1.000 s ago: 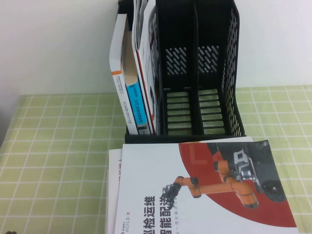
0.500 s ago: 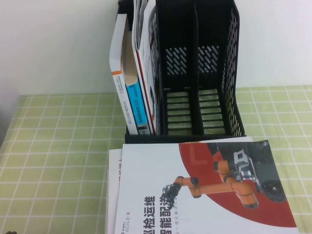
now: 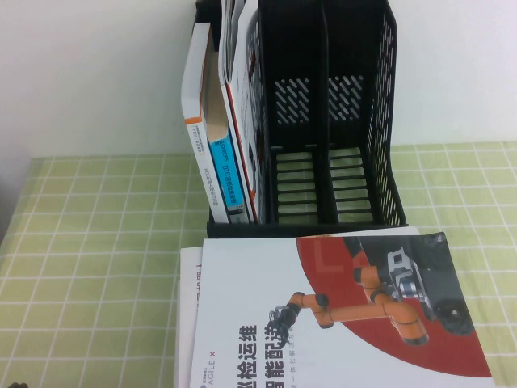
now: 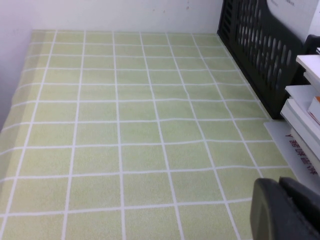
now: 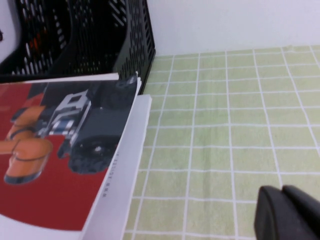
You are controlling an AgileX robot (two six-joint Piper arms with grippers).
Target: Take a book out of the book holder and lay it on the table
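Note:
The black book holder stands upright at the back of the green checked table. Its two right slots are empty. A tall thin white brochure, the book, leans in a left slot; its cover print is not readable. My left gripper is shut and empty, low over bare cloth left of the holder. My right gripper is shut and empty, low over bare cloth right of the holder. Neither gripper shows in the high view.
A thick white book with an orange-marked spine and a blue-spined book stand in the leftmost slot. A booklet showing an orange robot arm on red lies in front of the holder on another white booklet. A white wall stands behind.

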